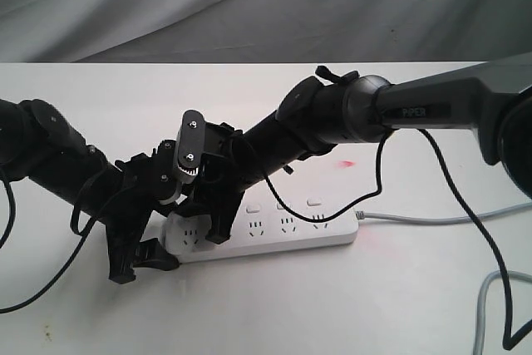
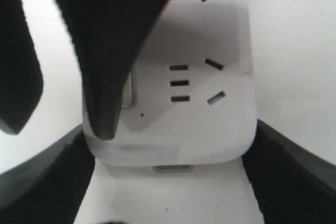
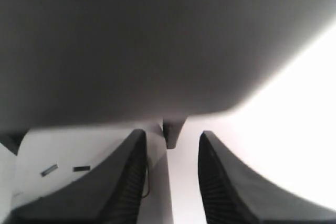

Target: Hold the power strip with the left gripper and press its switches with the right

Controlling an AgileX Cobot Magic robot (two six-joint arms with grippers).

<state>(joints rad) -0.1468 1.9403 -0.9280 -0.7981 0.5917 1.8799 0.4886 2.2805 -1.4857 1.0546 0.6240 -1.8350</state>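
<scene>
The left end effector (image 2: pixel 170 127) clamps the power strip (image 1: pixel 291 234) by its rounded end, jaws against smooth white plastic. The right end effector (image 3: pixel 172 135), slightly parted and empty, sets one ribbed black finger on the switch (image 2: pixel 127 90) nearest that clamp. We judge pressing underway; next, step away along the row.

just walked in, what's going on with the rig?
The left gripper holds one end of the strip, jaws against both sides. The right gripper reaches across the middle, jaws slightly apart, with one finger down on the switch nearest that end, apparently pressing it.
</scene>
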